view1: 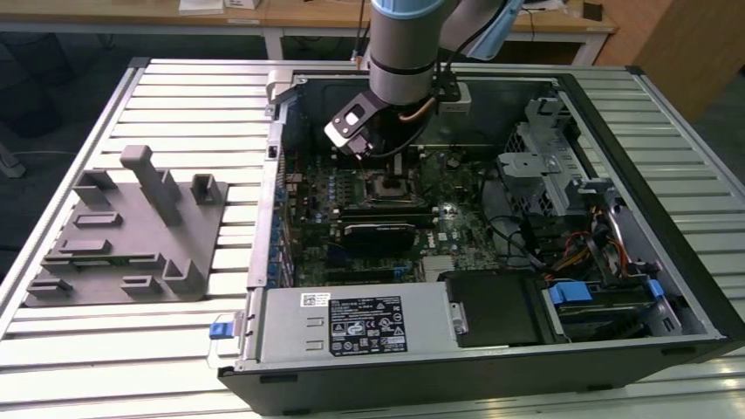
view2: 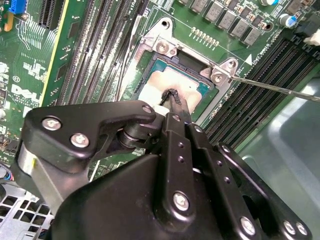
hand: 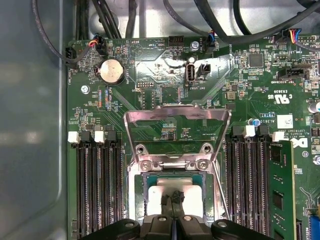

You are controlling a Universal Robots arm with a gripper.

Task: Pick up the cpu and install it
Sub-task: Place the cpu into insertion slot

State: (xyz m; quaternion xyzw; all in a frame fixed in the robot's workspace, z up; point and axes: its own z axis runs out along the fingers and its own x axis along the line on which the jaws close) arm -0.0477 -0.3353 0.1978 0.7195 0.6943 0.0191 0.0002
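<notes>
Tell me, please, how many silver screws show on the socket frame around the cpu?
2. One screw and another sit at the two corners of the socket frame on its raised-plate side, beside the cpu. The gripper covers the opposite side, so more may be hidden.

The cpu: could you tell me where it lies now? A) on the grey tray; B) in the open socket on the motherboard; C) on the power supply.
B: in the first wrist view the cpu sits in the socket, its frame flipped open, with the gripper right at it.
</notes>
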